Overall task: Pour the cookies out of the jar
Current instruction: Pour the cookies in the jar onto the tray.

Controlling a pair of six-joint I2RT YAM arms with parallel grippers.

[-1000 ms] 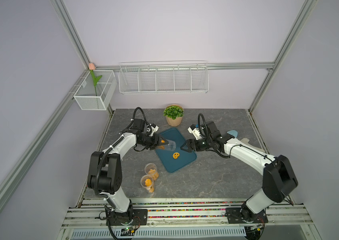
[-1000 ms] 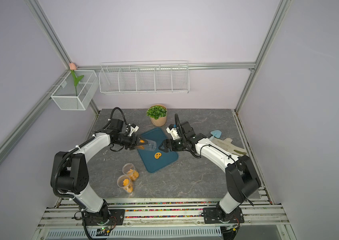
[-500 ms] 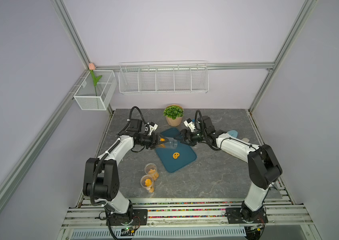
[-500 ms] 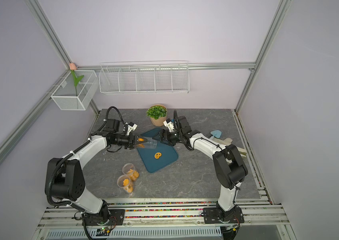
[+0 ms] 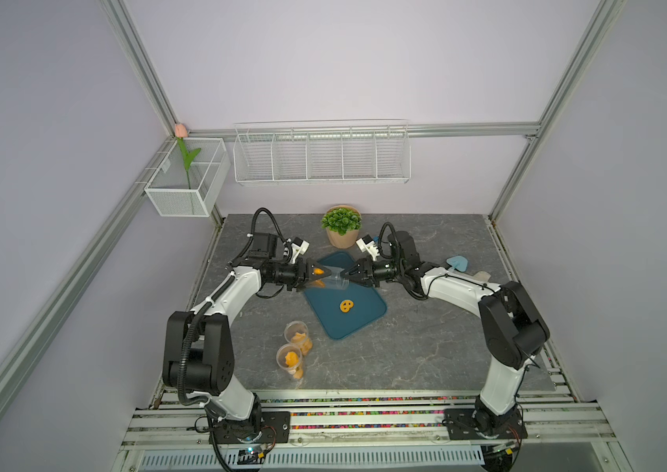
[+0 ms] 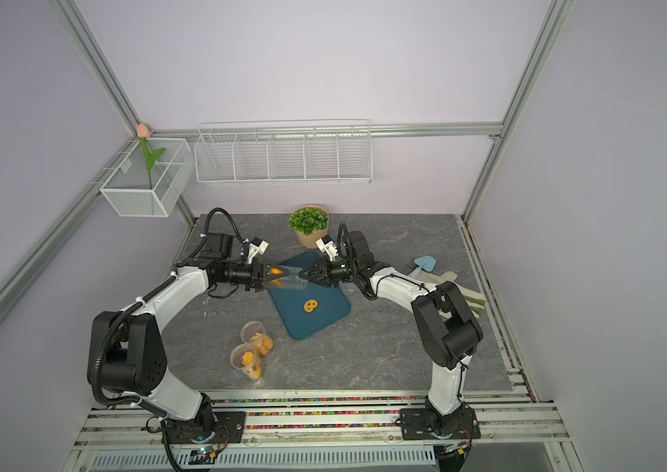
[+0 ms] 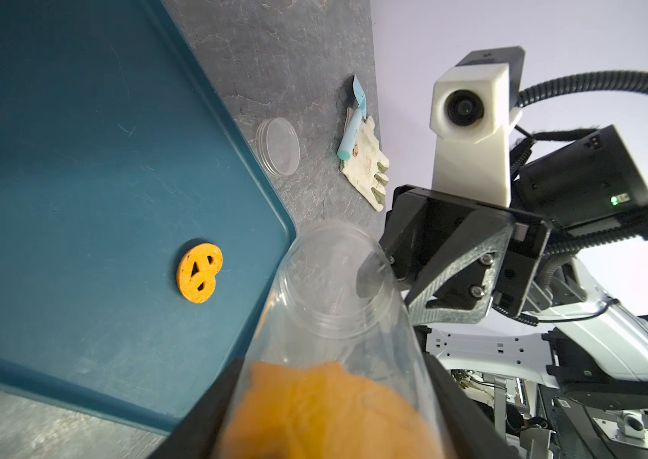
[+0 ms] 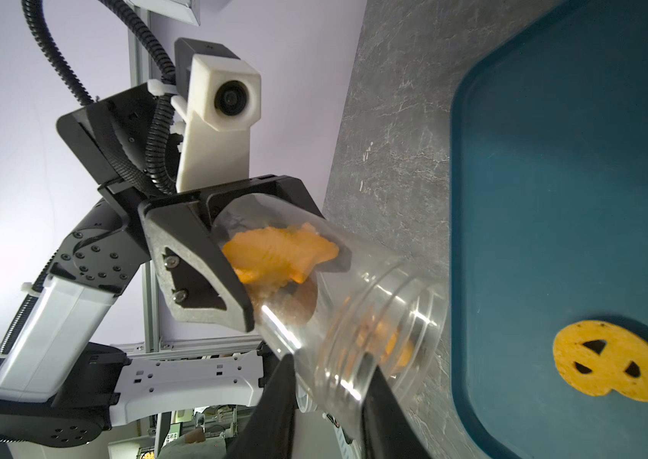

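In both top views the left pincer (image 5: 317,274) pinched a clear plastic jar (image 5: 335,281) near its closed end, holding it sideways above the far left corner of the dark teal rectangular tray (image 5: 364,323). The right pincer (image 5: 348,278) was pressed together on the jar's rim. The left wrist view showed orange cookies (image 7: 314,409) deep inside the jar and one pretzel-shaped cookie (image 7: 200,272) flat on the tray. The right wrist view showed the jar's mouth beside the tray's edge.

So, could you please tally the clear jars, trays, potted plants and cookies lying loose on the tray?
Clear jars: 3, with the held jar
Teal tray: 1
Potted plant: 1
Loose cookie on the tray: 1
Total: 6
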